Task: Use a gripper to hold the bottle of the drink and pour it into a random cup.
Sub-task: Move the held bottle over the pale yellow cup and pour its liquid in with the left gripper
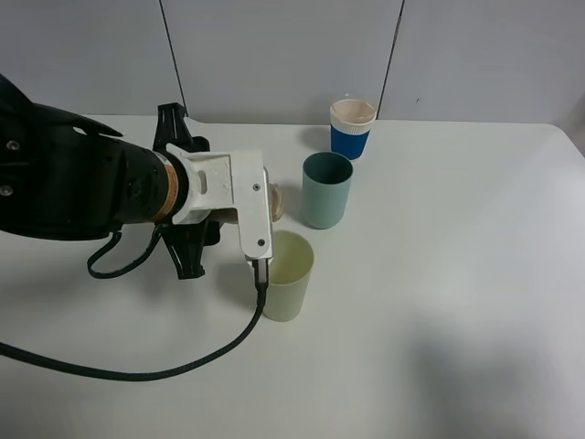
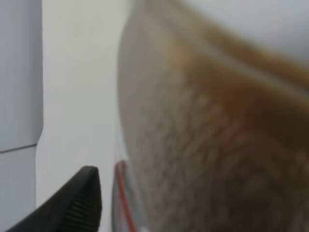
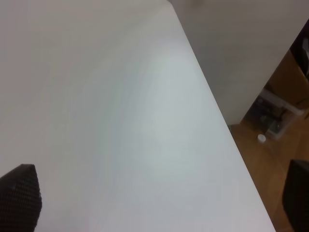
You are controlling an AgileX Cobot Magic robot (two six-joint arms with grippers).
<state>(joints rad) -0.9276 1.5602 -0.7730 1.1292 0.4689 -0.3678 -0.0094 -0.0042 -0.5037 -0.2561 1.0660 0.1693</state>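
Note:
My left gripper (image 1: 268, 207), a white blocky hand on a thick black arm, is shut on the bottle (image 1: 279, 202). Only a small part of the bottle shows past the hand. It is held tilted just above and behind the rim of the pale yellow-green cup (image 1: 289, 275). In the left wrist view the bottle (image 2: 203, 121) fills the picture, blurred, with the brown drink (image 2: 227, 159) inside and one black fingertip (image 2: 72, 205) beside it. No stream of liquid shows. The right wrist view shows two black fingertips (image 3: 19, 198), wide apart, with nothing between them.
A darker teal tumbler (image 1: 326, 189) stands behind the cup, and a blue cup with a cream rim (image 1: 352, 128) behind that. A black cable (image 1: 137, 370) loops over the white table (image 1: 457, 274). The right wrist view shows the table edge (image 3: 217, 111) with floor beyond it.

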